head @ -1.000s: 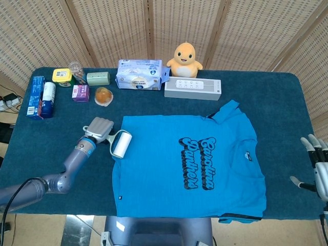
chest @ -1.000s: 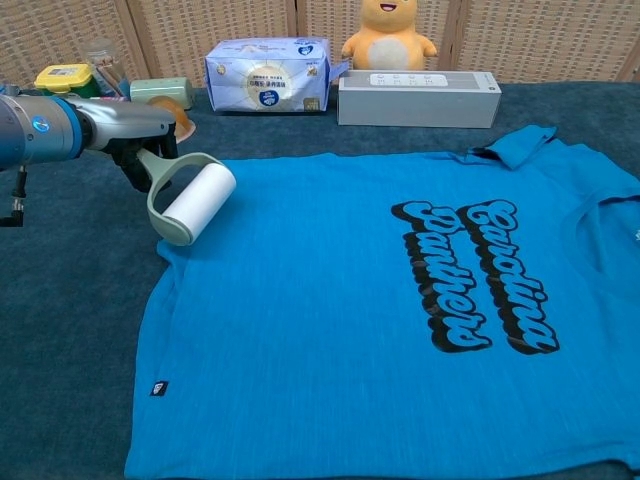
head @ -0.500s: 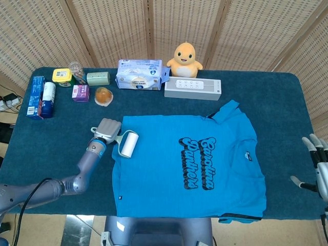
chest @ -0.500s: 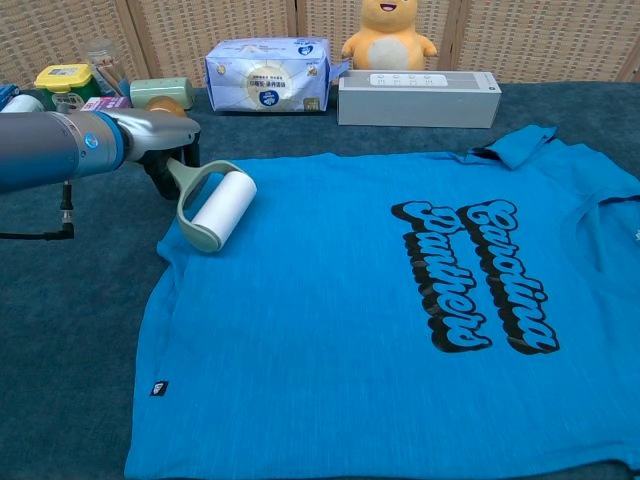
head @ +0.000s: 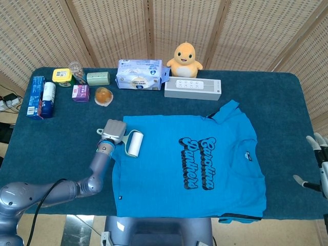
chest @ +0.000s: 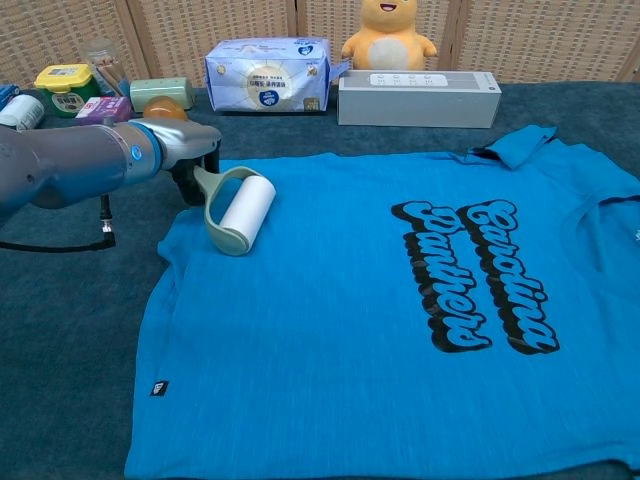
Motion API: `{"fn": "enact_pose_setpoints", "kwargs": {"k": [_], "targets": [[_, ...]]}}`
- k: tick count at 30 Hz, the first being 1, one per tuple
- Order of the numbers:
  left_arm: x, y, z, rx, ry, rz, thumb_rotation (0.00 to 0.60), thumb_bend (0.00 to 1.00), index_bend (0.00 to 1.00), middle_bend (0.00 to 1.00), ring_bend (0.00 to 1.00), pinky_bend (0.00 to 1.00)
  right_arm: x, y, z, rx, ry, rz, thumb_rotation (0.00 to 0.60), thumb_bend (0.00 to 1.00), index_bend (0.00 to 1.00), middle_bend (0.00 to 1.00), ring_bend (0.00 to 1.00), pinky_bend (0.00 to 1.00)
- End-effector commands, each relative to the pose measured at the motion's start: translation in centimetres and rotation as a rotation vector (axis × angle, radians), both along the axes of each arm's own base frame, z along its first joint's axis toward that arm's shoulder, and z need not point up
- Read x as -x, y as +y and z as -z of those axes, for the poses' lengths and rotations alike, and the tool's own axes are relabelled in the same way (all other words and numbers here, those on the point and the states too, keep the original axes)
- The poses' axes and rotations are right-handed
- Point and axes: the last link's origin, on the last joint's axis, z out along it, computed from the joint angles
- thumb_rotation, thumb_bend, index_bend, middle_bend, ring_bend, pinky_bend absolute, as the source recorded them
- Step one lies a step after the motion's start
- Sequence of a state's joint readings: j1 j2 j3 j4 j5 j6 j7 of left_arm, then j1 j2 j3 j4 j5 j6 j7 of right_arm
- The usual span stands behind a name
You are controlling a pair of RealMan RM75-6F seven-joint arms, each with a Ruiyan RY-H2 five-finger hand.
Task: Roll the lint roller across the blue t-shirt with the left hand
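The blue t-shirt [head: 189, 164] [chest: 380, 310] lies flat on the dark blue table, printed side up. My left hand [head: 113, 131] [chest: 190, 150] grips the pale green handle of the lint roller [head: 134, 143] [chest: 243, 208]. The roller's white drum rests on the shirt's upper left corner, near the bottom hem. At the far right edge of the head view my right hand [head: 320, 164] hangs beside the table with fingers spread and nothing in it; the chest view does not show it.
Along the back stand a tissue pack [head: 141, 75], a yellow plush chick [head: 185, 55], a white power strip [head: 192, 88], and small tins, boxes and a bun [head: 103, 95] at the back left. A blue box [head: 35, 96] lies at the left edge.
My left hand has carried the lint roller rightward, from the shirt's left edge further onto the cloth. The right hand has barely shifted.
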State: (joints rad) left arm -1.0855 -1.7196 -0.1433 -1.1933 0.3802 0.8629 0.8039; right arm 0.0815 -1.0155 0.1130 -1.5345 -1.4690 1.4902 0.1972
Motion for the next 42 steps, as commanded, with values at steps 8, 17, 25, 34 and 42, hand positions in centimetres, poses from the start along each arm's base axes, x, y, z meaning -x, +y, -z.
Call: {"fn": "enact_pose_setpoints", "kwargs": {"k": [8, 17, 25, 34, 42], "targets": [[-1.5, -0.1, 1.5, 0.003, -0.019, 0.007, 0.600, 1.00, 1.00, 1.00, 1.00, 1.00, 0.1, 0.0, 0.0, 0.000, -0.002, 0.002, 0.600, 0.00, 0.03, 0.00, 0.00, 0.00], [-3.1, -0.5, 2.8, 0.006, -0.026, 0.030, 0.600, 1.00, 1.00, 1.00, 1.00, 1.00, 0.1, 0.0, -0.2, 0.004, -0.006, 0.002, 0.600, 0.00, 0.03, 0.00, 0.00, 0.00], [-5.0, -1.0, 3.7, 0.012, -0.027, 0.059, 0.600, 1.00, 1.00, 1.00, 1.00, 1.00, 0.1, 0.0, -0.4, 0.009, -0.012, -0.001, 0.600, 0.00, 0.03, 0.00, 0.00, 0.00], [-6.2, -1.2, 4.6, 0.021, -0.018, 0.063, 0.600, 1.00, 1.00, 1.00, 1.00, 1.00, 0.0, 0.1, -0.5, 0.011, -0.017, -0.006, 0.600, 0.00, 0.03, 0.00, 0.00, 0.00], [-7.8, -1.3, 5.8, 0.037, -0.025, 0.080, 0.600, 1.00, 1.00, 1.00, 1.00, 1.00, 0.0, 0.1, -0.7, 0.015, -0.019, -0.005, 0.600, 0.00, 0.03, 0.00, 0.00, 0.00]]}}
